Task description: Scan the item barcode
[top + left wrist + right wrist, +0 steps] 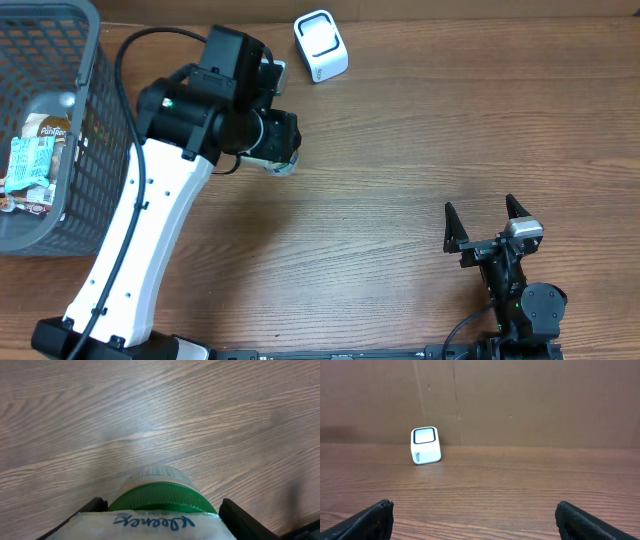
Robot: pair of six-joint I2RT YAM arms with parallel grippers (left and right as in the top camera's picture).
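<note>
The wooden surface (420, 150) carries a grey mesh basket (105, 130) of packets at the far left. A green-lidded Kleenex wipes canister (160, 497) is grasped in the left pincer (162, 512), near the white barcode scanner (320, 45) but apart from it. The right pincer (487, 222) is spread wide and empty. Presentation to the scanner is judged the step in hand. Next, the barcode must be turned toward the scanner window.

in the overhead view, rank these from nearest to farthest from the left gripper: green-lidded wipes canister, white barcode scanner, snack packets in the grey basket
1. Green-lidded wipes canister, held in the left gripper itself.
2. White barcode scanner, farther back and to the right.
3. Snack packets, inside the grey mesh basket at the far left.
</note>
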